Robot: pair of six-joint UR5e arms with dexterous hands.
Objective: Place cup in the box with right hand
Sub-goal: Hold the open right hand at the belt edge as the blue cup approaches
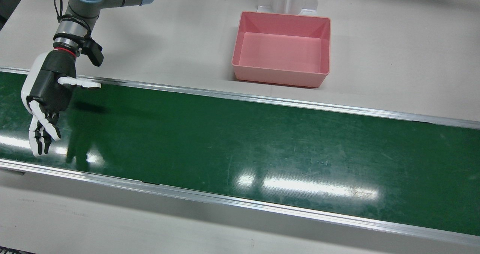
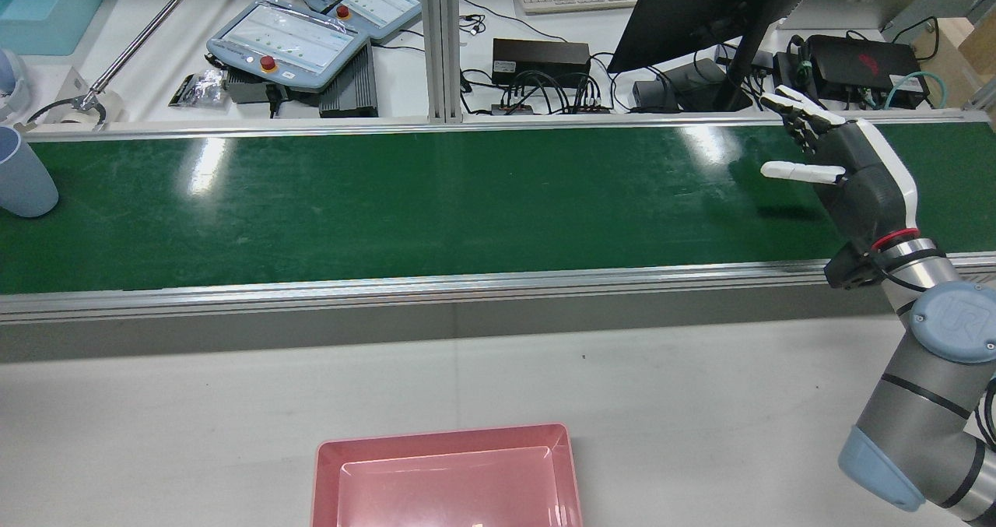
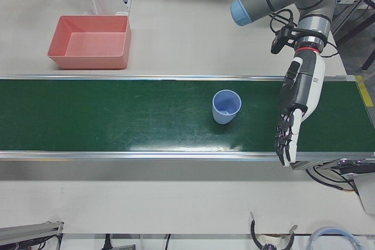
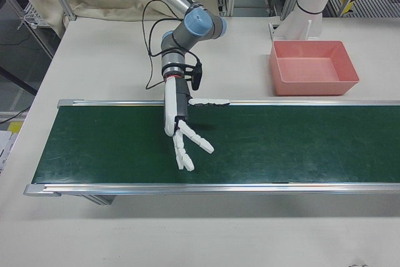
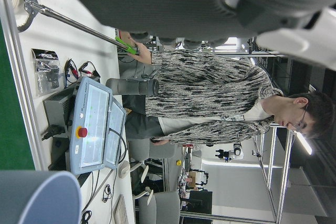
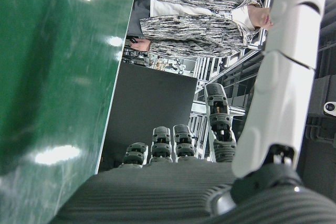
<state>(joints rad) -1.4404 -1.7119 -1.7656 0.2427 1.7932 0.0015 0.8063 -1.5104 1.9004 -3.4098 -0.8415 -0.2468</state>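
Fingers of the right hand (image 1: pixel 47 96) are spreading wide, holding nothing, over the green belt (image 1: pixel 262 149); the left hand (image 3: pixel 296 106) is likewise splayed. The cup (image 3: pixel 226 106) is standing far along that belt, risking a mistimed grab that tips it short of the pink box (image 1: pixel 282 48).

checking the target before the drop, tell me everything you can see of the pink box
The pink box is a rectangular, open-topped tray that looks like matte plastic, with sloped walls and a thin rim. It is empty and sits flat on the grey table beside the green belt, touching neither hand.
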